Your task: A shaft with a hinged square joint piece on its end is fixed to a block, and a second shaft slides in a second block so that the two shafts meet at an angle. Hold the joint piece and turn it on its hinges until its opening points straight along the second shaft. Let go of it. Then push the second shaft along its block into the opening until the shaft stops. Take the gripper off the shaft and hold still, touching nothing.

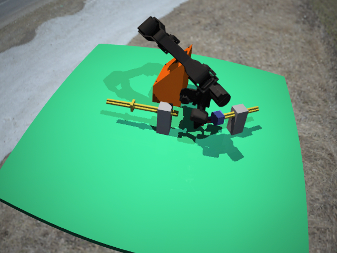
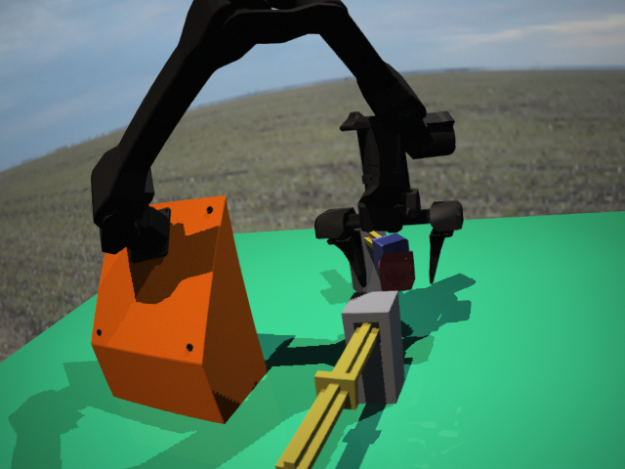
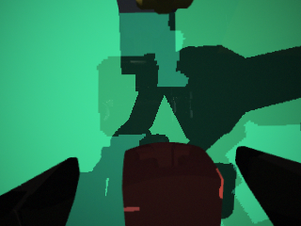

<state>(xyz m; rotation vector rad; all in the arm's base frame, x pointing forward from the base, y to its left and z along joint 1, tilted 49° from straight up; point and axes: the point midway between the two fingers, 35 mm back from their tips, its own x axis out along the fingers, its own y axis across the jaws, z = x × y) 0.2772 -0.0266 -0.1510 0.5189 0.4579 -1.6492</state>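
The gripper (image 2: 398, 282) (image 3: 159, 159) is wide open, holding nothing. The red joint piece (image 2: 396, 271) (image 3: 172, 188) sits between its fingers, untouched.

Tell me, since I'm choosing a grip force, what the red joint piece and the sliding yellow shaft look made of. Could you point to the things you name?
Red joint piece (image 2: 395, 271) (image 3: 172, 188): perhaps painted plastic or metal; dark, evenly coloured faces.
Yellow shaft (image 1: 145, 107) (image 2: 348, 356): possibly brass-coloured metal or plastic; uniform yellow, grooved lengthwise.
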